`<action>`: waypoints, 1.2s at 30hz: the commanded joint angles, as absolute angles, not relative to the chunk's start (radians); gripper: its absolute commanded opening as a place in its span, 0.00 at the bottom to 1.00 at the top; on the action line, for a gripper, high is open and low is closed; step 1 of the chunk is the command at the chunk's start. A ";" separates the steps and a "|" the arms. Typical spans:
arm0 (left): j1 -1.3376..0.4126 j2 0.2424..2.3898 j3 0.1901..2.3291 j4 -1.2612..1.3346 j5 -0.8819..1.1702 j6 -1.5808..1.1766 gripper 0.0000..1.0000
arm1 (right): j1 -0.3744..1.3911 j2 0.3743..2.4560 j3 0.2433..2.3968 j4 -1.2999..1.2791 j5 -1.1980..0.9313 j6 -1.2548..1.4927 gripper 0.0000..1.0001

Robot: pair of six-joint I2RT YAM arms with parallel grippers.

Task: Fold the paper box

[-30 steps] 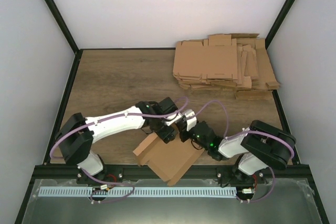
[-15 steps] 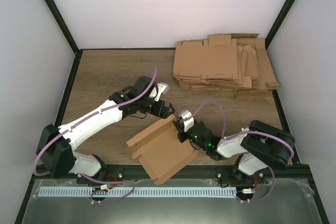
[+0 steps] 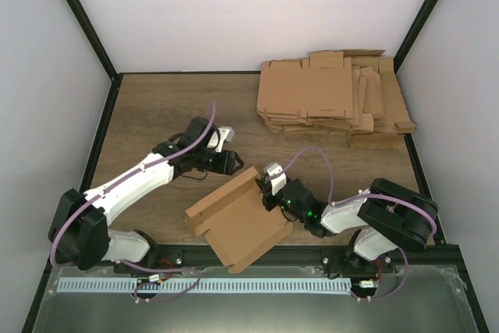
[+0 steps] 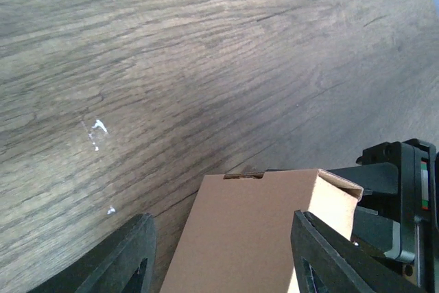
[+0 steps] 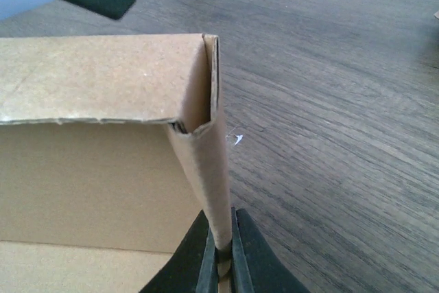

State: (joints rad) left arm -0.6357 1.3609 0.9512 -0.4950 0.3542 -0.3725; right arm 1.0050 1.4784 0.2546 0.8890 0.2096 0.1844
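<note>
The paper box lies skewed at the near middle of the table, partly formed: floor flat, far walls raised, and its near corner appears to reach over the front rail. The right gripper has its jaws pressed together on the short side wall, pinching the thin cardboard upright right at the folded corner. The left gripper hovers just beyond the far wall with its jaws spread, and in its wrist view the top of that wall sits between the two fingers, not yet touched.

The step in hand looks like seating the far wall and tucking the corner. To do it well, the right pinch should hold steady as an anchor while the left comes down squarely over the wall and presses along the crease, not across it; a slanted push would likely buckle the board or swing the whole box round the pinch.

Room is tight towards the rail, so any sliding is better directed away from it; bare wood lies open to the left and ahead; the pile of blanks sits well apart at the far right.
</note>
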 commanded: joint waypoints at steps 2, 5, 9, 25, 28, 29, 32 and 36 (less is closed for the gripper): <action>-0.597 1.301 0.923 -0.437 0.379 -0.387 0.57 | 1.015 1.483 0.292 0.879 0.224 0.171 0.06; -0.587 1.283 0.907 -0.428 0.381 -0.387 0.62 | 1.015 1.482 0.293 0.875 0.222 0.169 0.06; -0.575 1.256 0.883 -0.410 0.373 -0.405 0.94 | 1.015 1.482 0.294 0.874 0.221 0.170 0.06; -0.565 1.286 0.807 -0.343 0.514 -0.422 0.86 | 1.015 1.492 0.297 0.876 0.212 0.168 0.06; -0.563 1.305 0.790 -0.321 0.568 -0.418 0.82 | 1.015 1.497 0.298 0.877 0.209 0.170 0.06; -0.565 1.309 0.785 -0.316 0.575 -0.416 0.81 | 1.015 1.498 0.299 0.877 0.209 0.170 0.06; -0.566 1.317 0.772 -0.300 0.601 -0.410 0.81 | 1.015 1.502 0.299 0.876 0.206 0.170 0.06; -0.568 1.348 0.760 -0.285 0.636 -0.405 0.78 | 1.015 1.503 0.298 0.878 0.208 0.170 0.06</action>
State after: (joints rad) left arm -0.5682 1.3193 0.7746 -0.3332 0.5686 -0.4252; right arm 1.0050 1.4929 0.2668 0.8665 0.2043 0.1761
